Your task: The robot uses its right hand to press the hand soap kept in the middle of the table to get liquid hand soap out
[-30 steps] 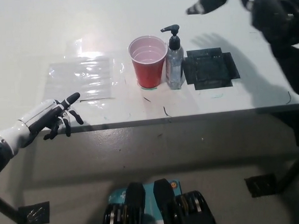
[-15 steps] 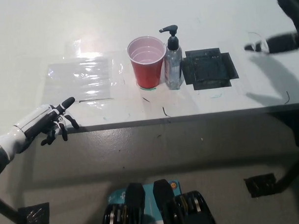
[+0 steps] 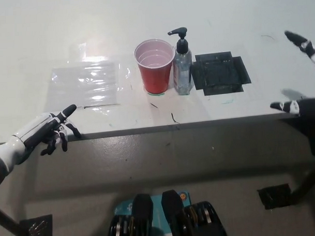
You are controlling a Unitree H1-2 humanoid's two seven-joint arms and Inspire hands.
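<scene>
Right hand (image 3: 301,74) at the frame's right edge, fingers spread wide, empty, well apart from the soap (image 3: 182,63) at upper centre, touching nothing. Left hand (image 3: 44,132) rests lower left, fingers loosely apart, holding nothing.

White tabletop (image 3: 51,28) carrying four items. Red cup (image 3: 155,63) is standing upright near the middle, open top, pale inside. Clear soap bottle (image 3: 182,65) with black pump is standing just beside it on the picture-right side, about touching. Black flat mat (image 3: 220,73) is lying just beyond the bottle on that same side. Clear plastic sheet (image 3: 86,81) is lying flat on the other side of the cup, glare on it. Front edge is showing a few dark scuffs
</scene>
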